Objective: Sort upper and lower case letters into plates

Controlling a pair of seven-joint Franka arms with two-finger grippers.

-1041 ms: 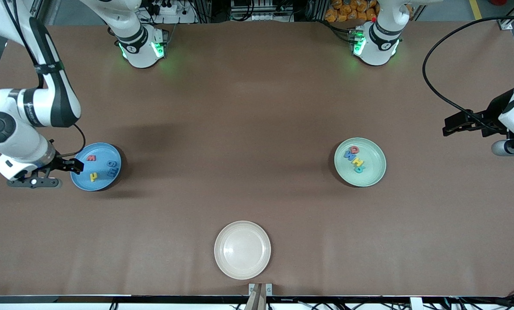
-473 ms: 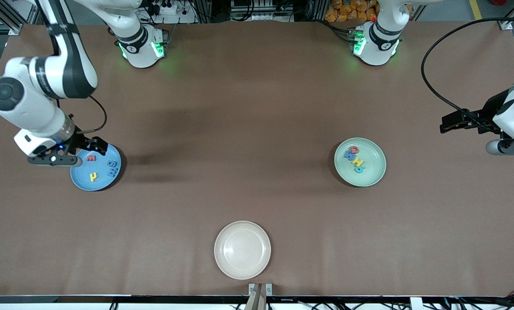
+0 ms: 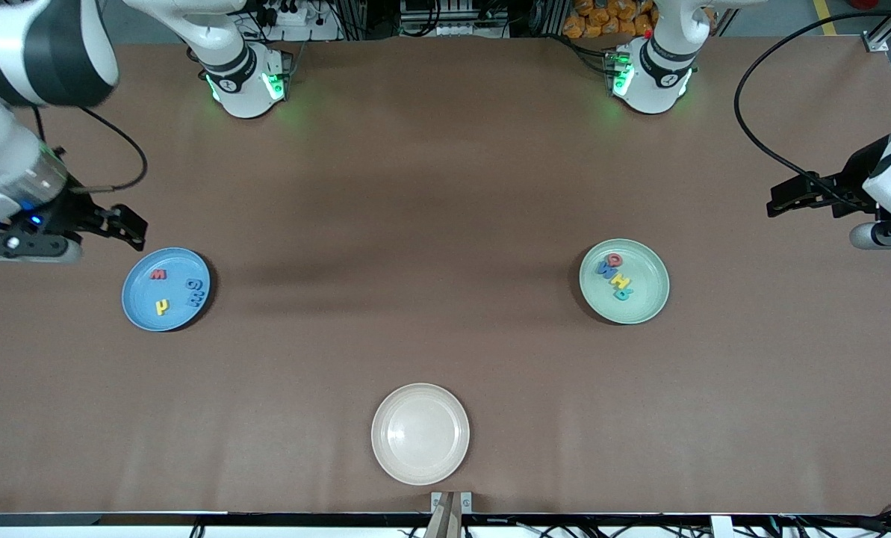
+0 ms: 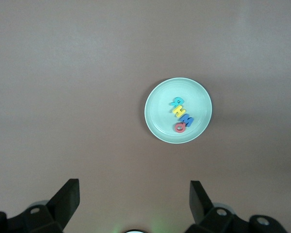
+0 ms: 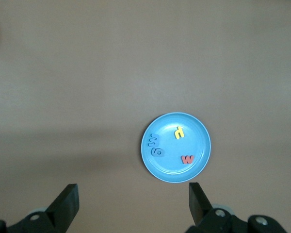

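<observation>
A brown worktop [image 3: 445, 224] filled the scene, cluttered racks along its robot edge. The blue plate [image 3: 140, 306] held four letters [image 3: 191, 293]; the mint plate [image 3: 643, 299] held four more [image 3: 615, 276]. A cream plate [image 3: 420, 433] lay nearest the camera. The right gripper [image 3: 128, 228] and left gripper [image 3: 777, 205] hung released, empty.

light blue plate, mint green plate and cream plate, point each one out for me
round light blue plastic plate [image 3: 137, 308], front view, bare floor near its rim.
round pale mint green plastic plate [image 3: 645, 284], front view, bare floor beside the letters.
round cream-white plate [image 3: 420, 433], front view, centre.
</observation>
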